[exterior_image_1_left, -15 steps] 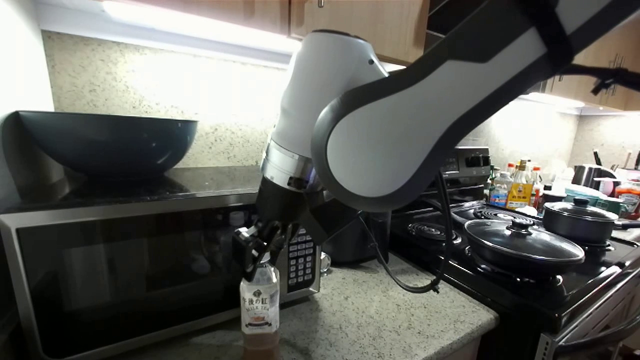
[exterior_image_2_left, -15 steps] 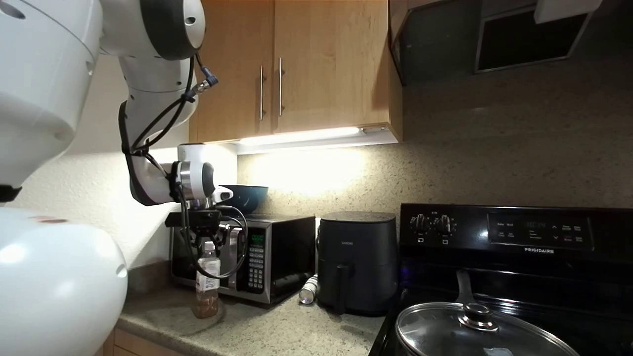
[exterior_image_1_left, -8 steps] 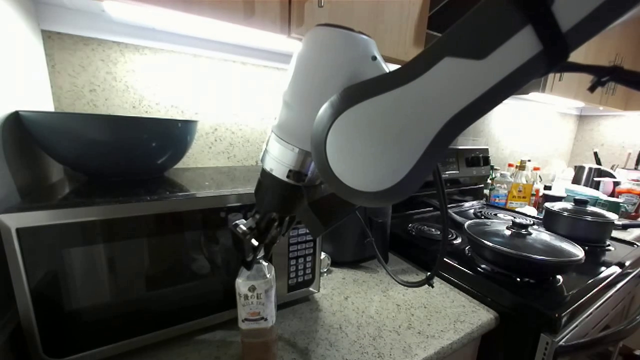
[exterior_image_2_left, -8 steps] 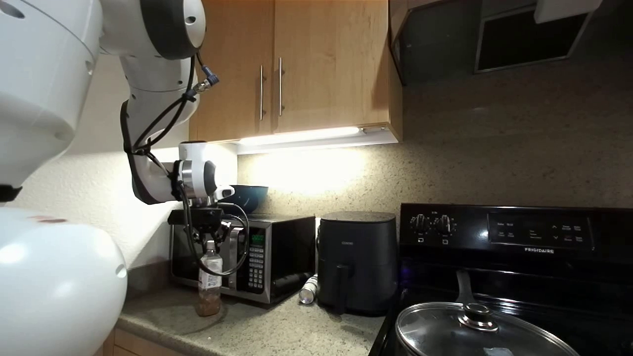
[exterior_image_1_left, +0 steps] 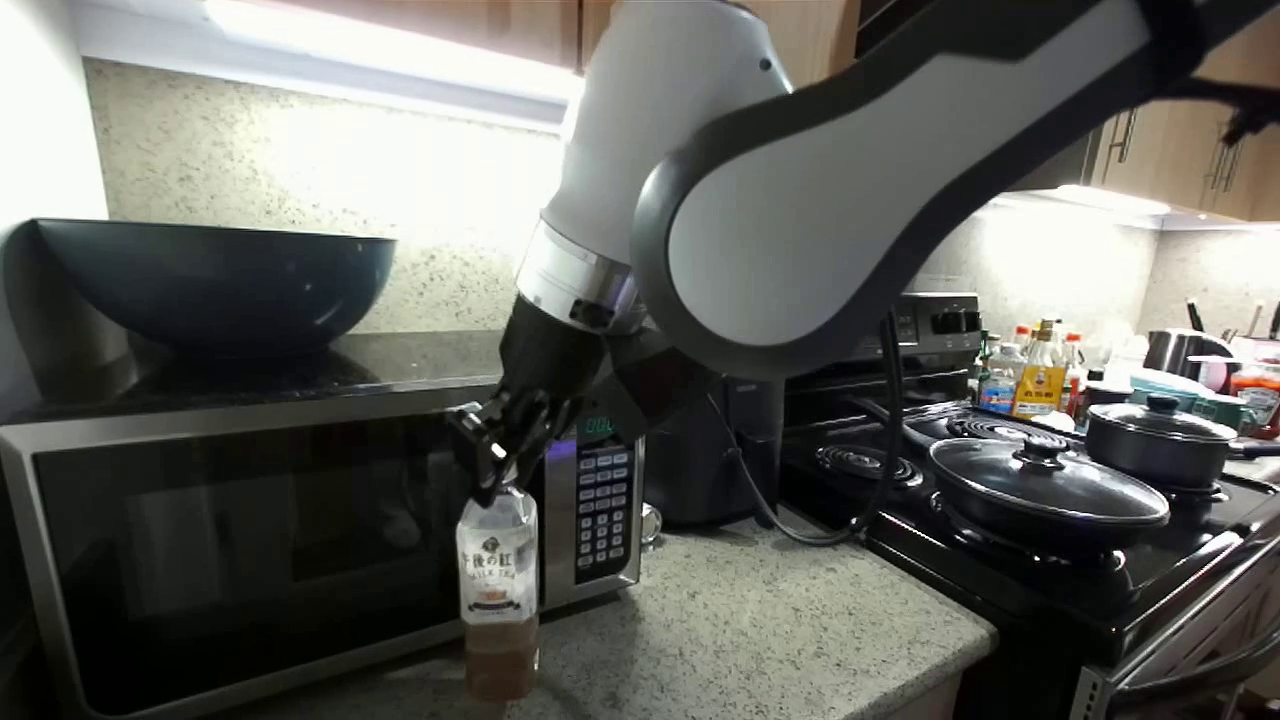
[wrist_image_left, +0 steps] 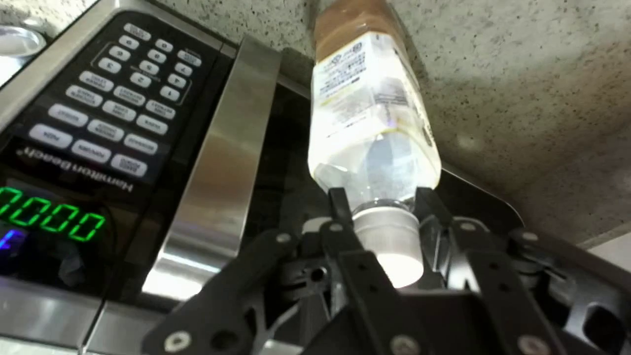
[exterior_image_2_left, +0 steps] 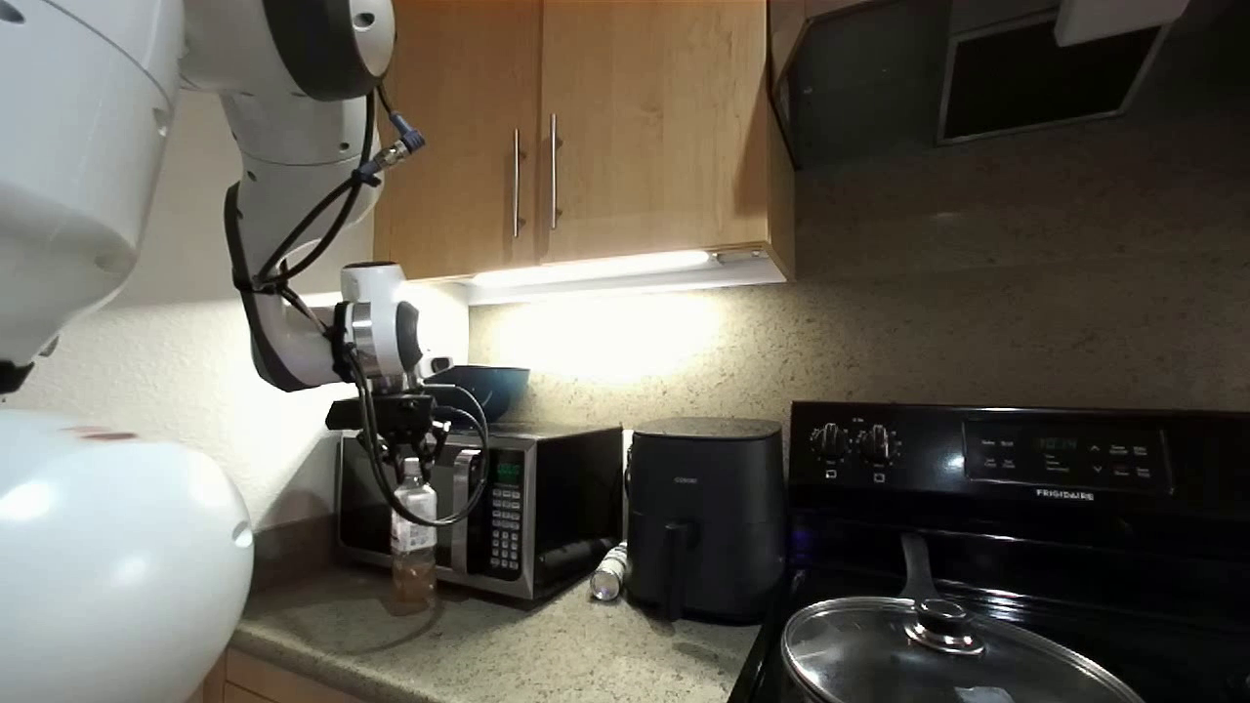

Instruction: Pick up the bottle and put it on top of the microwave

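Note:
The bottle hangs upright in my gripper, close in front of the microwave door. It is clear plastic with a white label, a white cap and brown liquid at the bottom. In the wrist view my gripper is shut around the neck and white cap of the bottle. The bottle's base looks a little above the counter. The microwave has a dark glass door and keypad; its top is above the bottle's cap level. In an exterior view the gripper, bottle and microwave also show.
A large dark blue bowl stands on the microwave's left top. A black air fryer and a small lying container are beside the microwave. The stove holds lidded pans. Wooden cabinets hang above.
My gripper and the bottle have moved up, and slightly left in an exterior view. The bottle's base has come into view there. The gripper has closed further on the bottle.

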Robot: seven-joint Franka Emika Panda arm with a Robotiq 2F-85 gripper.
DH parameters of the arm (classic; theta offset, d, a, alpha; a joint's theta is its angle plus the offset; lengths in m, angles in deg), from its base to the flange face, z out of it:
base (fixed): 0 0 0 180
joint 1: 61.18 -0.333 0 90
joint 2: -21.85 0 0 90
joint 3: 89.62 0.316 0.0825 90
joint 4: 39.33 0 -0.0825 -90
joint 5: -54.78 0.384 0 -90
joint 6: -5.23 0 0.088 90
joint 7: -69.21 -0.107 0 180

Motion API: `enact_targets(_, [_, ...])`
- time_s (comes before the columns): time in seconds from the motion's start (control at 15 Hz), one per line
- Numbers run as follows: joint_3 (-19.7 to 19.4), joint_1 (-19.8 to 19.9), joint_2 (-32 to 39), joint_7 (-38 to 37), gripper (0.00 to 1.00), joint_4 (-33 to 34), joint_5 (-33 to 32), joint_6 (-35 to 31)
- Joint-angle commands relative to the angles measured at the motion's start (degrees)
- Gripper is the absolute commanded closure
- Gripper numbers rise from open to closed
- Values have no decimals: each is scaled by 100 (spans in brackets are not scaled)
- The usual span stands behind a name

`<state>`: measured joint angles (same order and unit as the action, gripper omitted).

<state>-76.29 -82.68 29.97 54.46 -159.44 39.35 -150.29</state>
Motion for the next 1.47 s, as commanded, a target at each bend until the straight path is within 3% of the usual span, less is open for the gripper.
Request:
enact_targets(0.0, [92, -120, -825, -465, 87, -198, -199, 276])
enact_targets(0.33, [435, 66, -1618, -967, 87, -218, -310, 384])
enact_targets(0.53, [393, 97, -1706, -469, 86, -399, 744, 503])
enact_targets(0.6, [538, 180, -1545, -686, 63, -135, 314, 480])
enact_targets(0.8, [515, 212, -1563, -596, 63, -292, 635, 507])
enact_targets(0.87, [515, 213, -1563, -596, 87, -308, 644, 507])
enact_targets(1.0, [673, 425, -1715, -1072, 87, -222, -338, 237])
enact_targets(1.4, [960, 705, -2028, -2262, 87, 537, -2557, 275])
